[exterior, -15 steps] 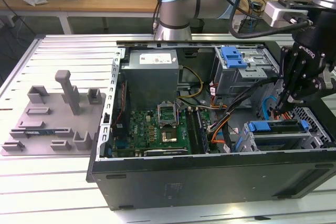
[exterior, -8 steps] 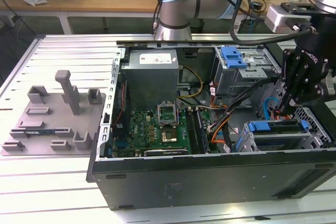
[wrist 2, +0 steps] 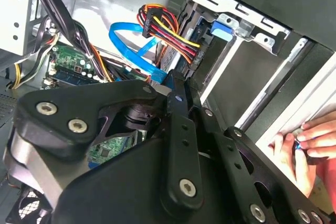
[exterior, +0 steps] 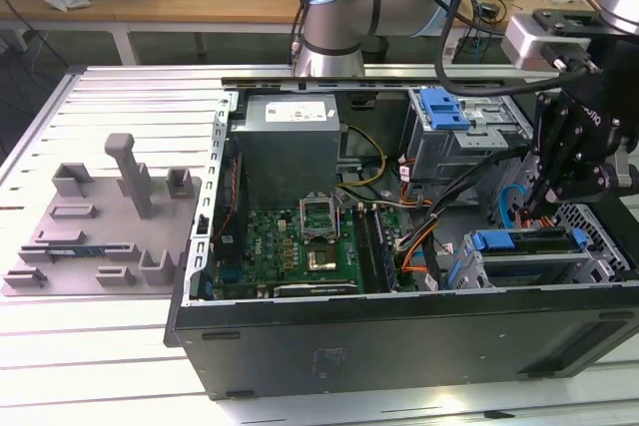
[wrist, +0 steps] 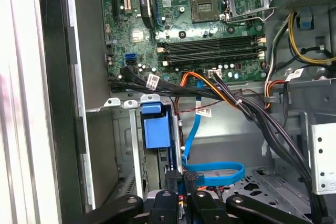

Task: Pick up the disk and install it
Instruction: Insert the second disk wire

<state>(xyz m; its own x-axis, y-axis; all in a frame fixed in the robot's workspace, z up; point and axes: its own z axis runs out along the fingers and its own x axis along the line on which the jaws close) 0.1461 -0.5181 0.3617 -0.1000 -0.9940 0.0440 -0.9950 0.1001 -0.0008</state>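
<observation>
Gripper: black, metal-linked robot gripper (wrist: 185,178), lowered inside the open black computer case (exterior: 399,346), at its end on the exterior view's right (exterior: 529,209).
Pincer state: nearly closed.
Disk: hard drive in a blue plastic carrier (wrist: 156,129), standing on edge in the grey metal bay at that same end of the case. Its blue front (exterior: 509,239) sits just beside the gripper, and its silver body is mostly hidden.
Cables: a red, yellow and black wire bundle (wrist 2: 170,38) runs to the bay, and a flat blue data cable (wrist: 215,174) loops beside the gripper.
Motherboard: green circuit board (exterior: 300,246) on the case floor, middle.
Power supply: large grey box with a white sticker (exterior: 290,142) at the case's far edge.
Upper cage: grey metal drive cage with a blue handle (exterior: 444,112) at the far corner.
Hand: a person's hand (wrist 2: 307,140) at the case's edge.
Fixture: grey plastic holder (exterior: 100,226) on the slotted table, outside the case.
</observation>
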